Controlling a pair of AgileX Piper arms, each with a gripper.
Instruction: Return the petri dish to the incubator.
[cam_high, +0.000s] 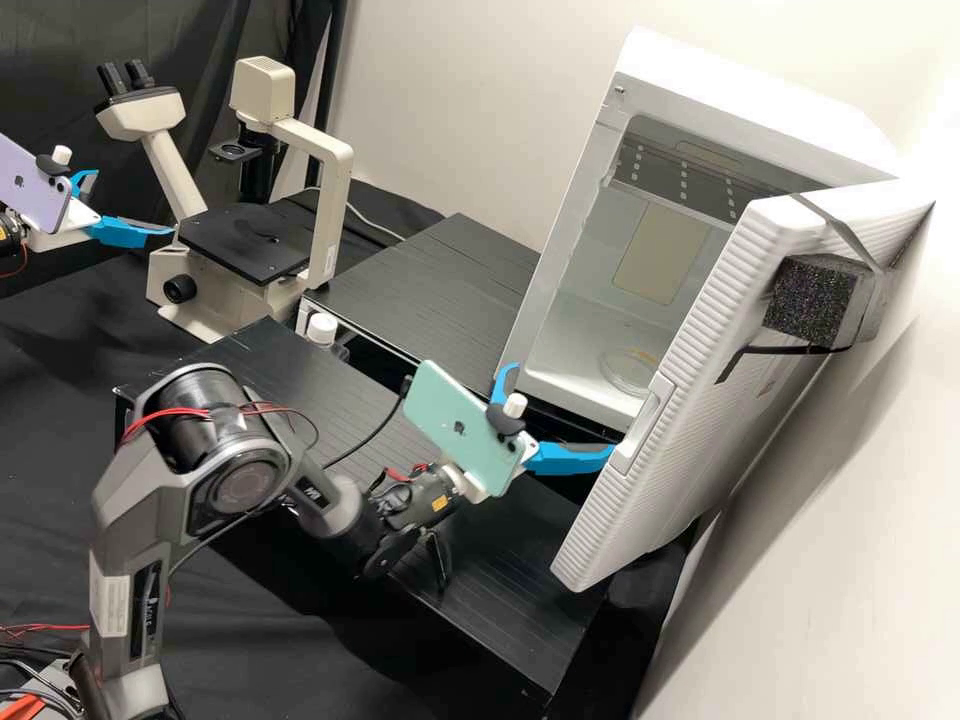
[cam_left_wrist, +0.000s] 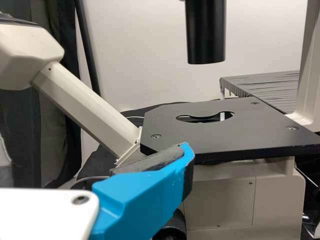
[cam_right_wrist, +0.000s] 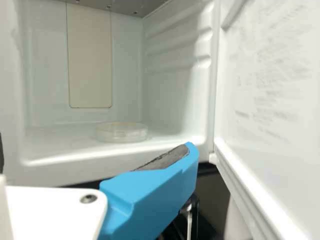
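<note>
The clear petri dish (cam_high: 628, 370) lies flat on the floor of the white incubator (cam_high: 568, 235), whose door (cam_high: 625, 525) stands wide. My right gripper (cam_high: 563, 410) is open in front of the incubator's mouth, one finger close to the door's edge. From the right wrist view, the petri dish (cam_right_wrist: 121, 132) rests inside the chamber, apart from and beyond the right gripper (cam_right_wrist: 95, 150), with nothing held. At the far left my left gripper (cam_high: 134, 203) is open and empty beside the microscope; in the left wrist view one finger of the left gripper (cam_left_wrist: 95, 155) is before the stage.
A cream microscope (cam_high: 325, 200) with a black stage (cam_left_wrist: 235, 132) stands at the back left. A white-capped bottle (cam_high: 322, 328) is between it and the black platforms (cam_high: 440, 285). The door (cam_right_wrist: 270, 110) borders the right gripper's space, with a wall behind it.
</note>
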